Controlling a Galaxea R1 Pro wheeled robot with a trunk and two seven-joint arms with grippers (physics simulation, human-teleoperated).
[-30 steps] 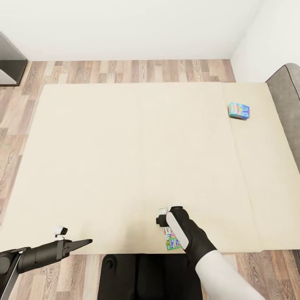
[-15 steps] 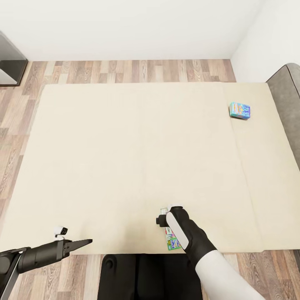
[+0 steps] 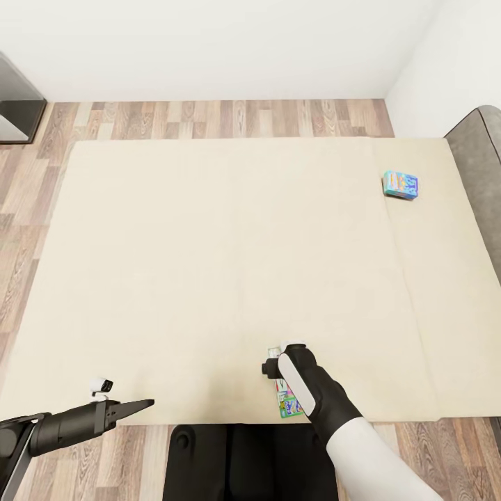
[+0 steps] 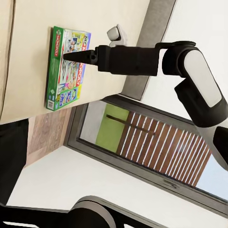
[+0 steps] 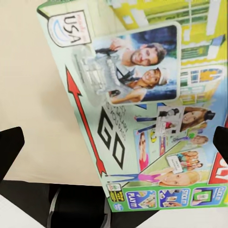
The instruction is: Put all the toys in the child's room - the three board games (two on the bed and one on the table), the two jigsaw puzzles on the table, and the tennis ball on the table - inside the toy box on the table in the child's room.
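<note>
Now the right gripper (image 3: pixel 277 367), jaws spread, is hovering over the white-and-green board game (image 5: pixel 142 109) at the bed's (image 3: pixel 209 264) near edge, apparently preparing to grasp it. Left gripper (image 3: pixel 142 403): holding nothing, whether open or closed unclear.

"usa", "go" and "play!" on the white-and-green board game box (image 5: pixel 142 109)

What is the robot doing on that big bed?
The robot is reaching its right gripper down over a white-and-green board game lying at the near edge of the bed. The fingers sit apart on either side of the box, not squeezing it yet. A smaller blue game waits near the headboard. The left gripper holds nothing.
</note>
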